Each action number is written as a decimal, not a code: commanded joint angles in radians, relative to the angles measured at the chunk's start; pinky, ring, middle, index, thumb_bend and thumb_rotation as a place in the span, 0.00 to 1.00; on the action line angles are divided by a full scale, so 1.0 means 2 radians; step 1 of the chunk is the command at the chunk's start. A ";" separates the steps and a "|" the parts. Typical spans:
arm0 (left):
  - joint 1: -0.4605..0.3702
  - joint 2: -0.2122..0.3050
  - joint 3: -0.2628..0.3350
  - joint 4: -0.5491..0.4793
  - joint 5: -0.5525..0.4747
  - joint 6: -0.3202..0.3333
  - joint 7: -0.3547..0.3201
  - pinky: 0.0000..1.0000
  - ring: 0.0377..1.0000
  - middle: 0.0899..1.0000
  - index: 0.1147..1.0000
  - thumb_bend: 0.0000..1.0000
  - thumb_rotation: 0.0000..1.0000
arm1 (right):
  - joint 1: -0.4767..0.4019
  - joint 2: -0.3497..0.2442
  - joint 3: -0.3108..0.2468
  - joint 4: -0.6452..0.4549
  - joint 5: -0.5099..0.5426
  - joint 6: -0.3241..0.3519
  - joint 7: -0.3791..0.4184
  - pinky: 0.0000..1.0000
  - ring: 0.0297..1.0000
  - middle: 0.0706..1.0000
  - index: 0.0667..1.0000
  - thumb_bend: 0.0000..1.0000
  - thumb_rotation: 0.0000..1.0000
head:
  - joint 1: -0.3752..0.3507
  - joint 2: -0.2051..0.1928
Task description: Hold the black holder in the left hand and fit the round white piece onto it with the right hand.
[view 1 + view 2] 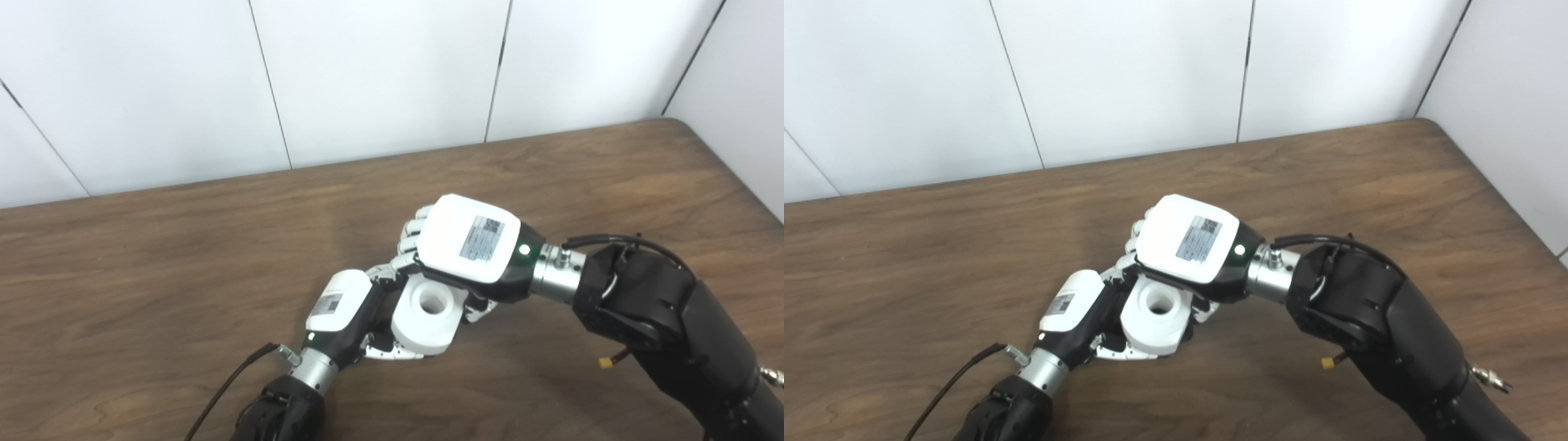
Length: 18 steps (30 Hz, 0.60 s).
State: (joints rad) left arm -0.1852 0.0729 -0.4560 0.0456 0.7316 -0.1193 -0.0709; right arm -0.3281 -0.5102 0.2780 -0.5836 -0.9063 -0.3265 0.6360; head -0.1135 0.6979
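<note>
round white piece (429,315) sits between both hands: left hand (343,306) grasps it, right hand (471,242) covers it, grip unclear.

A plain lab-like test bay: a wooden table (184,257) set against white panelled walls (380,73).

Bare brown wooden tabletop (184,245) lies open on every side of the round white piece with a centre hole (427,315). Left hand (343,309) and right hand (468,245) crowd that piece directly. White panelled wall (380,73) closes the far edge.
</note>
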 commanded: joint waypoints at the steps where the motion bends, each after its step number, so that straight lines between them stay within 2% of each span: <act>1: -0.002 -0.003 0.001 -0.011 -0.001 0.011 -0.004 0.99 0.84 0.70 0.42 0.52 0.05 | -0.003 0.000 -0.010 -0.004 0.012 0.003 -0.006 0.59 0.68 0.57 0.44 0.52 0.13 | -0.001 0.002; 5: 0.001 -0.005 -0.002 -0.021 0.000 0.014 -0.005 0.99 0.84 0.69 0.42 0.52 0.05 | 0.013 0.006 -0.013 0.010 0.028 0.009 -0.010 0.58 0.69 0.59 0.44 0.52 0.13 | 0.006 0.006; 11: 0.001 -0.003 -0.006 -0.030 0.002 0.019 -0.012 0.99 0.84 0.70 0.42 0.52 0.06 | 0.029 0.010 -0.014 0.037 0.028 -0.003 -0.039 0.58 0.69 0.59 0.44 0.52 0.13 | 0.020 0.010; 18: 0.001 -0.004 -0.008 -0.025 0.004 0.018 -0.005 0.98 0.84 0.69 0.42 0.52 0.06 | 0.027 0.007 -0.008 0.067 0.021 -0.017 -0.074 0.58 0.69 0.59 0.44 0.52 0.13 | 0.026 0.002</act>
State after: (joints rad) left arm -0.1765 0.0703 -0.4662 0.0145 0.7383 -0.0750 -0.0873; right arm -0.2670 -0.4795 0.2510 -0.4616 -0.8577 -0.3409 0.4832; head -0.0614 0.7011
